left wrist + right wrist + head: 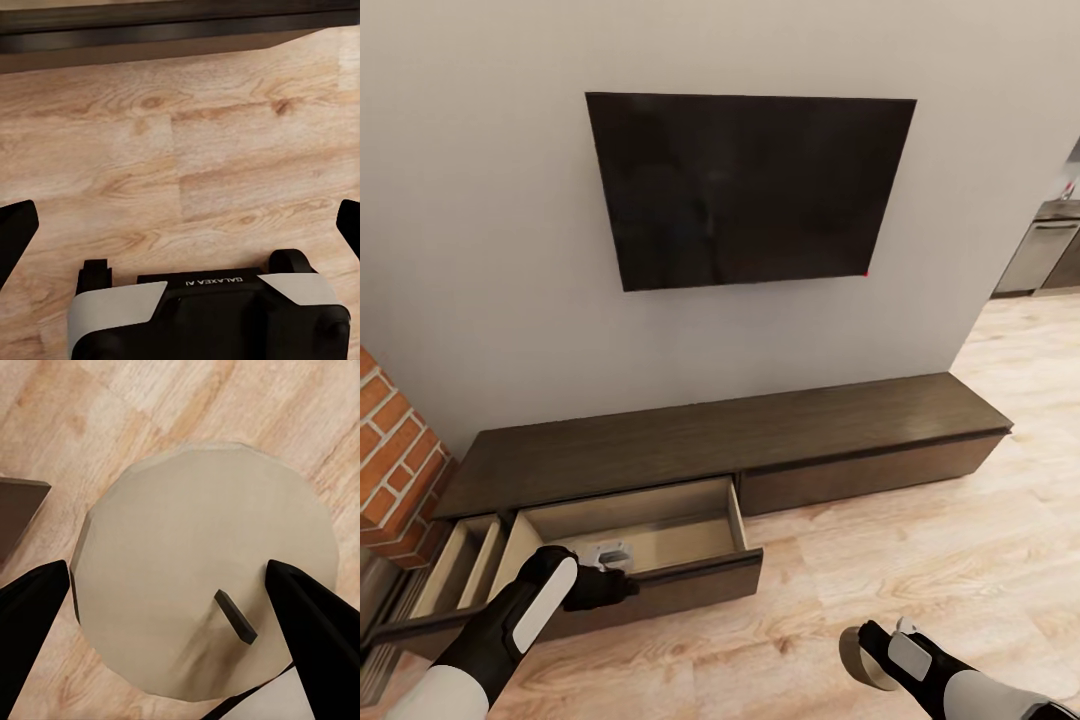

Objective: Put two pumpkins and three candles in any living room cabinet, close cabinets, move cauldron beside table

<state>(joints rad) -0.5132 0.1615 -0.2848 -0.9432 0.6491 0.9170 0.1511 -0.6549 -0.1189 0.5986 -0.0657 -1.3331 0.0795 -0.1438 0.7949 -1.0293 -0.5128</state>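
Observation:
The long, low dark-brown cabinet (710, 440) runs along the wall under the TV. One of its drawers (695, 585) stands pulled out, showing a pale inside. My left gripper (612, 578) hovers at that drawer's front edge; in the left wrist view its fingers (15, 232) are spread wide apart with only floor between them, so the left gripper (180, 225) is open. A candle (850, 668), a short beige cylinder, is held low over the floor by my right gripper (868, 652). In the right wrist view the candle's (202, 562) round top and dark wick sit between the fingers (34, 615).
A second drawer (455, 565) is open at the cabinet's far left, beside a red brick pier (395, 460). A black TV (745, 185) hangs above. Light wood floor (920, 540) stretches to the right, toward grey kitchen units (1045, 250). My own base (210, 315) is close behind the left gripper.

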